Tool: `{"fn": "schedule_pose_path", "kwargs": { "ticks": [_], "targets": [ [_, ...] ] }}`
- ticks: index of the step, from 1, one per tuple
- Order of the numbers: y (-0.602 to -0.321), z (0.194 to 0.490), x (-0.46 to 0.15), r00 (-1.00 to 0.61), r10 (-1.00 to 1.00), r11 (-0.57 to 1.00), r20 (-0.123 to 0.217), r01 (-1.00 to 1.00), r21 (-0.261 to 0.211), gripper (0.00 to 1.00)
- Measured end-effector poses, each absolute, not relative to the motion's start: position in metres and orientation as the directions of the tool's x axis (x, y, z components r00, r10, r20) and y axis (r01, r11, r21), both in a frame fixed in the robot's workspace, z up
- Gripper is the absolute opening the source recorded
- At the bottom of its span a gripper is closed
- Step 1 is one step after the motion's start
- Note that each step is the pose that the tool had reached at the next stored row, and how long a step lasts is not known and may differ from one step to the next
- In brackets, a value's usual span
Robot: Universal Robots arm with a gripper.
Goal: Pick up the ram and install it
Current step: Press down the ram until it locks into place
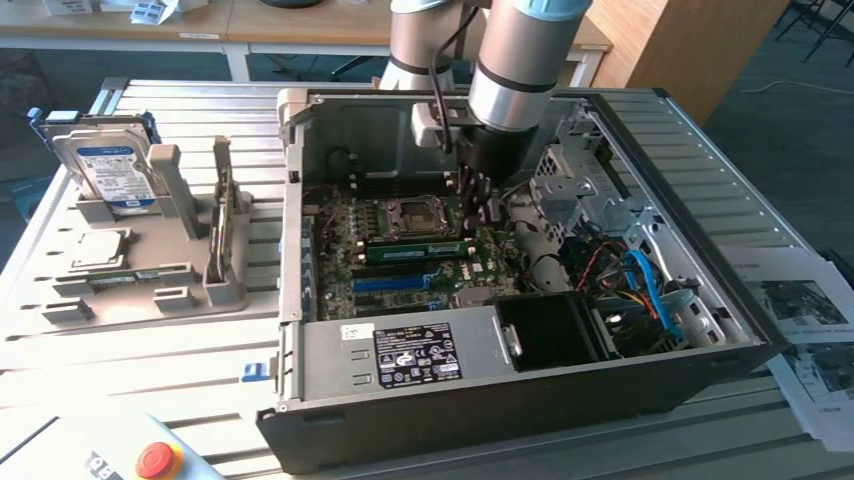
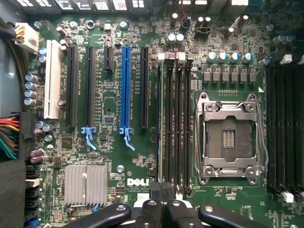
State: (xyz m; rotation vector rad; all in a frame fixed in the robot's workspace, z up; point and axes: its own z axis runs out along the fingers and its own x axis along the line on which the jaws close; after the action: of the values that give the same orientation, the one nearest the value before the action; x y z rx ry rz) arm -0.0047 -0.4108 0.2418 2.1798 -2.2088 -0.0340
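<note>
Hovering inside the open black desktop computer case (image 1: 534, 400), the tool (image 2: 160, 195) hangs low over the green motherboard (image 2: 114, 161) with its fingers clenched together and nothing visibly between them. In the exterior view, a long, flat green circuit-board stick, the ram (image 1: 416, 250), lies along the board just beside the silver processor socket (image 1: 407, 215), in the row of memory slots rather than on the grey plastic parts holder (image 1: 147, 260) out on the slatted metal table (image 1: 160, 370). In the wrist view one of the black memory slots (image 2: 159, 118) beside the socket shows a pale edge running its length, which looks like the stick seen from above, directly ahead of the fingertips. Judging from this, the pick-up and the carry are done and the ram sits in its slot; whether it is pressed fully home and latched cannot be told.
</note>
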Motion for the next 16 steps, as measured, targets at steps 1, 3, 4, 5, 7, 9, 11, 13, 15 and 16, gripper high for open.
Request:
{"fn": "schedule_pose_path", "kwargs": {
  "ticks": [1, 3, 4, 5, 7, 9, 11, 13, 15, 16],
  "targets": [
    [-0.4108, 0.2408, -0.0047, -0.013, -1.0, 0.013, 0.012, -0.999, 0.042, 0.1],
    [-0.4108, 0.2388, -0.0047, -0.013, -1.0, 0.013, 0.012, -0.999, 0.042, 0.1],
    [-0.4108, 0.2381, -0.0047, -0.013, -1.0, 0.013, 0.012, -0.999, 0.042, 0.1],
    [-0.4108, 0.2381, -0.0047, -0.013, -1.0, 0.014, 0.012, -0.999, 0.042, 0.1],
    [-0.4108, 0.2381, -0.0047, -0.013, -1.0, 0.013, 0.012, -0.999, 0.042, 0.1],
    [-0.4108, 0.238, -0.0047, -0.013, -1.0, 0.013, 0.012, -0.999, 0.042, 0.1],
    [-0.41, 0.2376, -0.0048, -0.013, -1.0, 0.014, 0.012, -0.999, 0.042, 0.1],
    [-0.4084, 0.2373, -0.0047, -0.013, -1.0, 0.014, 0.012, -0.999, 0.042, 0.1],
    [-0.4067, 0.2368, -0.0047, -0.013, -1.0, 0.014, 0.012, -0.999, 0.042, 0.1],
    [-0.4059, 0.2366, -0.0047, -0.013, -1.0, 0.013, 0.012, -0.999, 0.042, 0.1]
  ]
}}
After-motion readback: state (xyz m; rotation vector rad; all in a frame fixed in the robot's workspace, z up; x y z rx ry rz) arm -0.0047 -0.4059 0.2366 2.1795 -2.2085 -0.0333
